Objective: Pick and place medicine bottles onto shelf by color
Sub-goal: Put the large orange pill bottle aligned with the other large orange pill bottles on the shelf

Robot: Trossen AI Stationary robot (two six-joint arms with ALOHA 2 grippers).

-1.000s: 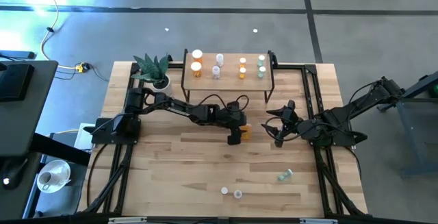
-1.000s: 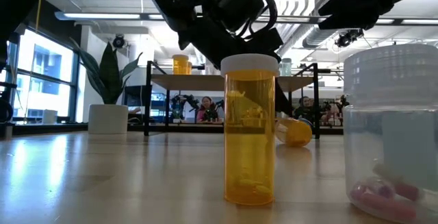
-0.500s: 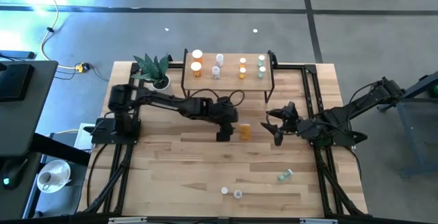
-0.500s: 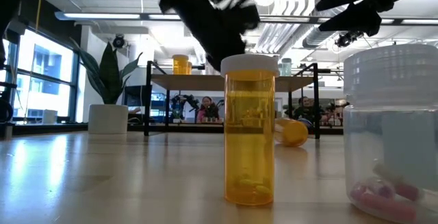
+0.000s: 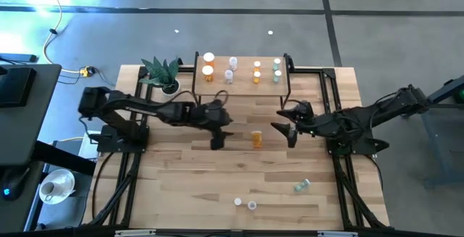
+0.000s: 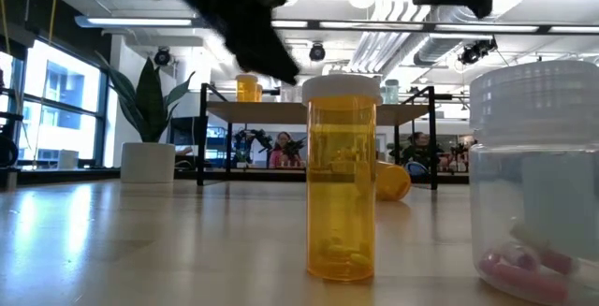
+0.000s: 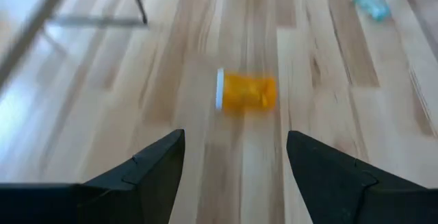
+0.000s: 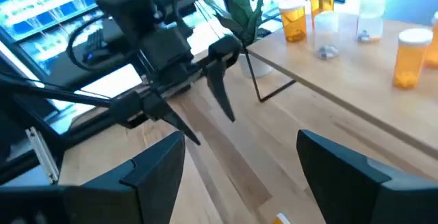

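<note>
High view, eight bottles on shelf [image 5: 241,85], four on table [image 5: 181,175].

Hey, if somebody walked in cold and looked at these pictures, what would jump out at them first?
Probably the orange bottle lying on its side mid-table, between the open left gripper and the open right gripper, neither touching it. Next, the shelf at the table's far edge, already holding sorted bottles. Three more bottles sit near the front edge.
</note>
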